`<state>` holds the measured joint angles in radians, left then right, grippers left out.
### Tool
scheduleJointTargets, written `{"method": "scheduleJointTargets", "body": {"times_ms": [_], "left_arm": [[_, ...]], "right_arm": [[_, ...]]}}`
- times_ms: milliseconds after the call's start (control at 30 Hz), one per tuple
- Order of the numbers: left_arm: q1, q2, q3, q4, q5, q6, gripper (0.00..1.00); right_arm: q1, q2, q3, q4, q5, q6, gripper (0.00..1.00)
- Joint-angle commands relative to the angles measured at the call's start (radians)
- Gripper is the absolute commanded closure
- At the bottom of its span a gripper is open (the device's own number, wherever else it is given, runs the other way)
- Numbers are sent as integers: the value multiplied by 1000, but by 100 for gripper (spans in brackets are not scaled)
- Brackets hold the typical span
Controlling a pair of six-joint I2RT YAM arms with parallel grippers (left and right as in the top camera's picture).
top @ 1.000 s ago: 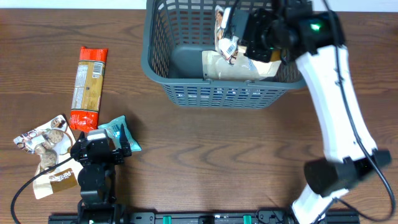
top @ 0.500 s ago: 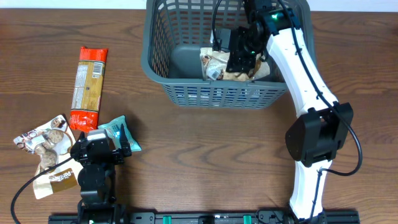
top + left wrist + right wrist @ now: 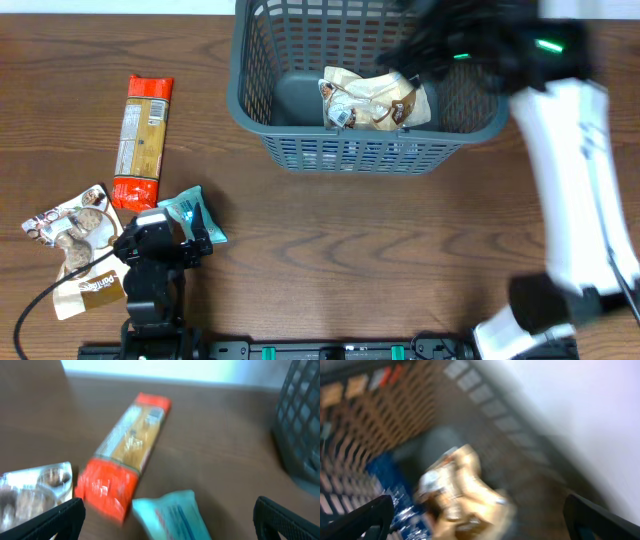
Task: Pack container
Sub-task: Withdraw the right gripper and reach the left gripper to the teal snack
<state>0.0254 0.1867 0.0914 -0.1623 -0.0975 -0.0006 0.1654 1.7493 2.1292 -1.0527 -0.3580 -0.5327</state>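
The container (image 3: 248, 100) is a dark grey slotted basket at the back of the table. A tan snack packet (image 3: 375, 98) lies on its floor, loose. My right gripper (image 3: 432, 48) is a blur above the basket's right half. In the right wrist view this gripper (image 3: 480, 525) is open, and the tan packet (image 3: 462, 495) lies below it, untouched. My left gripper (image 3: 160, 242) rests near the front left, open. In the left wrist view a teal packet (image 3: 172, 515) lies between the open left gripper's (image 3: 167, 522) fingers.
A long orange-red packet (image 3: 142, 140) lies left of the basket. A cookie packet (image 3: 72, 232) lies at the far left and the teal packet (image 3: 196, 216) is beside my left gripper. Something blue (image 3: 390, 487) shows low in the basket beside the tan packet.
My right gripper opened and let go of the tan packet, which now lies in the basket. The right arm then swung up and to the right. The left arm has not moved.
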Motion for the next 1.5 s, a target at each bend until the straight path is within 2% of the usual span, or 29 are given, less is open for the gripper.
{"method": "scheduleJointTargets", "body": {"times_ms": [0,100,200,333,433,500,833,1467], "left_arm": [[2,48,182,-134,29,-57,1],[3,186,389,-306,29,-62,1],[3,404,599,-482,30,-84,1],[3,693,853,-732,58,-114,1],[2,855,968,-833,124,-114,1],[2,943,997,-847,170,-114,2],[2,1191,996,-847,172,-114,1],[5,1386,985,-807,158,-114,1]], "right_arm": [[-155,-151,18,3,92,278,1],[-307,-208,18,-54,100,365,1],[-429,-207,14,-159,100,402,1],[-505,-163,-32,-235,100,401,1],[-524,-121,-109,-222,101,391,1],[-532,-95,-171,-191,100,389,1],[-534,30,-417,1,100,378,1],[-534,77,-441,48,142,359,1]]}}
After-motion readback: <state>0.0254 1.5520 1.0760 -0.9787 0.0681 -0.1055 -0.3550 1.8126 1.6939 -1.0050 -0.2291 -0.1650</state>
